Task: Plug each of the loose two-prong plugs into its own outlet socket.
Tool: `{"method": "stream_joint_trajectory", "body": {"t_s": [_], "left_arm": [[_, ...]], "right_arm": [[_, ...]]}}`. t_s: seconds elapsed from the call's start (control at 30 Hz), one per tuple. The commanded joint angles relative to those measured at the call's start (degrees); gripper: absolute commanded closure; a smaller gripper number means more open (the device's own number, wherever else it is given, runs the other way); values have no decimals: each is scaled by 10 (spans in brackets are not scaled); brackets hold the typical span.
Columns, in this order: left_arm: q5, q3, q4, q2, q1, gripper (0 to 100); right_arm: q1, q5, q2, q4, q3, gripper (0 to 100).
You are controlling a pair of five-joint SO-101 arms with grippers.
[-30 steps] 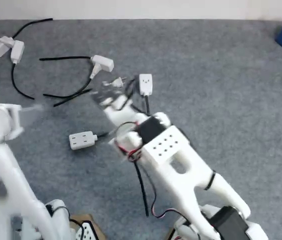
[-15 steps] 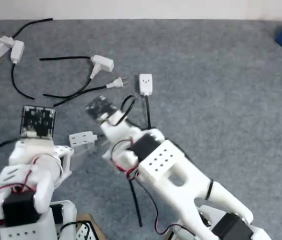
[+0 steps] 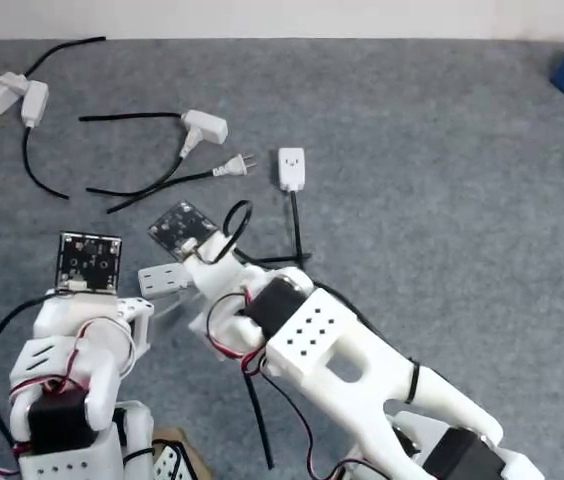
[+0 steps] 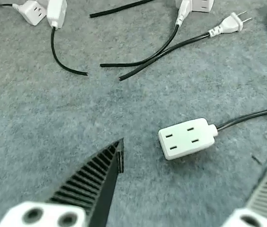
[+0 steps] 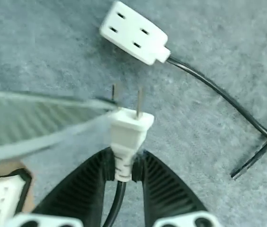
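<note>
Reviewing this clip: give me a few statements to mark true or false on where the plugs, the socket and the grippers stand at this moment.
1. The right gripper holds a plug. True.
2. That plug is seated in the socket. False: its prongs are bare and stop short of the socket.
3. The left gripper is shut on the socket. False: it is open, and the socket lies untouched on the carpet.
4. A second plug lies loose on the carpet. True.
</note>
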Motion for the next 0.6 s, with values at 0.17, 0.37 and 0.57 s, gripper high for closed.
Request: {"method": "stream_joint_trajectory", "body": {"t_s": [0.17, 0.37, 0.57], "left_arm": [[0, 30, -43, -1, 11, 567], [0, 31, -42, -1, 11, 567], [0, 49, -42, -4, 12, 567]], "right_arm": [[-56, -6, -23, 16, -57, 991], [-41, -5, -23, 17, -58, 991], [4, -5, -23, 36, -65, 991]]}}
